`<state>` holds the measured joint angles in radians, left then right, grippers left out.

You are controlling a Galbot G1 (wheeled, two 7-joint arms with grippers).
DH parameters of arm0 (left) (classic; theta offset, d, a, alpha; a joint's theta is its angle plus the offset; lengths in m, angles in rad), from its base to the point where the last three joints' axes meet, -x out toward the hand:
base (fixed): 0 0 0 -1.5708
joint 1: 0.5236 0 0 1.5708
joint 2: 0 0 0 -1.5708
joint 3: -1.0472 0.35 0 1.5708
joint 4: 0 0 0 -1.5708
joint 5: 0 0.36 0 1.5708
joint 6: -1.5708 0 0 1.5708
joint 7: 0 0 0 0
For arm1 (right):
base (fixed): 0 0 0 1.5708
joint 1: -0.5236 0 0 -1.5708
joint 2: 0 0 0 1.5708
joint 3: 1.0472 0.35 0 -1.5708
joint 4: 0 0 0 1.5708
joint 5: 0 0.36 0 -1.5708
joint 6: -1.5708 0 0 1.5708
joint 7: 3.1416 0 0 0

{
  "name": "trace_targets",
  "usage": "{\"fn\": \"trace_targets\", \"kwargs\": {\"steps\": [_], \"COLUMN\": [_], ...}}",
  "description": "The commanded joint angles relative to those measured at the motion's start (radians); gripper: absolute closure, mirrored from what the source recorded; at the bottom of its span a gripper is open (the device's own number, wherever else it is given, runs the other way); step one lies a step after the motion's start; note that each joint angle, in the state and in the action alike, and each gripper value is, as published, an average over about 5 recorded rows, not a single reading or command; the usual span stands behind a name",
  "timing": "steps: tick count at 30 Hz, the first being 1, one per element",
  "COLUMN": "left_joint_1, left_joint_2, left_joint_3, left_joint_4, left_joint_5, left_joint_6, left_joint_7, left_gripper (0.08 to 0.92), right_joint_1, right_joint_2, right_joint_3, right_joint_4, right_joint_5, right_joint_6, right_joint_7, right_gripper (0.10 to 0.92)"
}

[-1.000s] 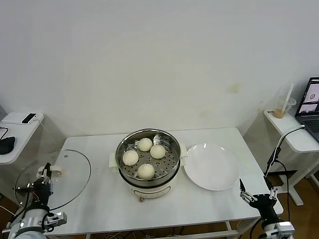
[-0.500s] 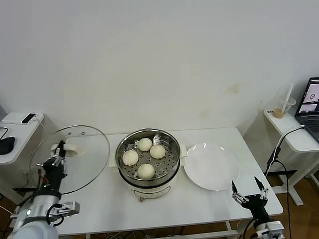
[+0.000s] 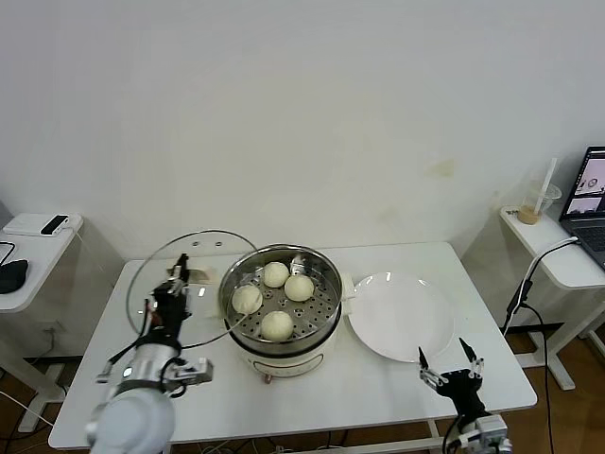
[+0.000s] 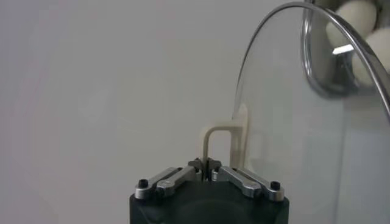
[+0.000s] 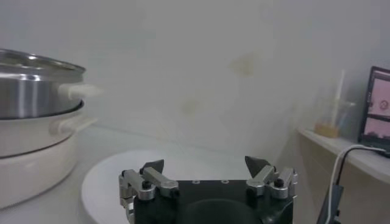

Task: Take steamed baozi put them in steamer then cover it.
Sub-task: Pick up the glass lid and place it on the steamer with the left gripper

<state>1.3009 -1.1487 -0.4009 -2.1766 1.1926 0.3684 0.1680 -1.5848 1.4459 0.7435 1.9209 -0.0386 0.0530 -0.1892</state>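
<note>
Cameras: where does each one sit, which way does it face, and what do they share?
Head view: high, looking down at the table; shows both grippers.
Left wrist view: behind the left gripper, shut on the cover handle.
Right wrist view: behind the open right gripper, facing the plate.
Shared: the steamer.

head overhead, wrists low, sharing steamer (image 3: 281, 298)

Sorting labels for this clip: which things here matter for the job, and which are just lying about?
Job: four steamed baozi in the steamer; cover, held by left gripper.
Lying about: white plate, laptop, drink cup; right gripper idle.
</note>
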Motion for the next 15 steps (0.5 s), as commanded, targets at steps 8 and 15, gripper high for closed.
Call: {"fn": "trace_targets", "kwargs": {"steps": [8, 15], "left_joint_1": [-0.163, -0.182], "left_joint_2": [-0.356, -0.418], "left_joint_3": [0.186, 0.197], "left_joint_4": [0.165, 0.219], "left_joint_5": [0.458, 0.516], "left_joint_6": [0.016, 0.020], "left_joint_7": [0.128, 0.138], "left_gripper": [0.877, 0.877], "right_joint_1": [0.060, 0.063], "right_joint_2": [0.008, 0.008], "right_joint_3": [-0.130, -0.140], "right_joint_4": [-0.071, -0.081], "right_joint_5": [-0.074, -0.083], "right_joint_6": [-0.009, -0.010], "right_joint_7": [0.004, 0.004], "right_gripper": [0.203, 0.203]}}
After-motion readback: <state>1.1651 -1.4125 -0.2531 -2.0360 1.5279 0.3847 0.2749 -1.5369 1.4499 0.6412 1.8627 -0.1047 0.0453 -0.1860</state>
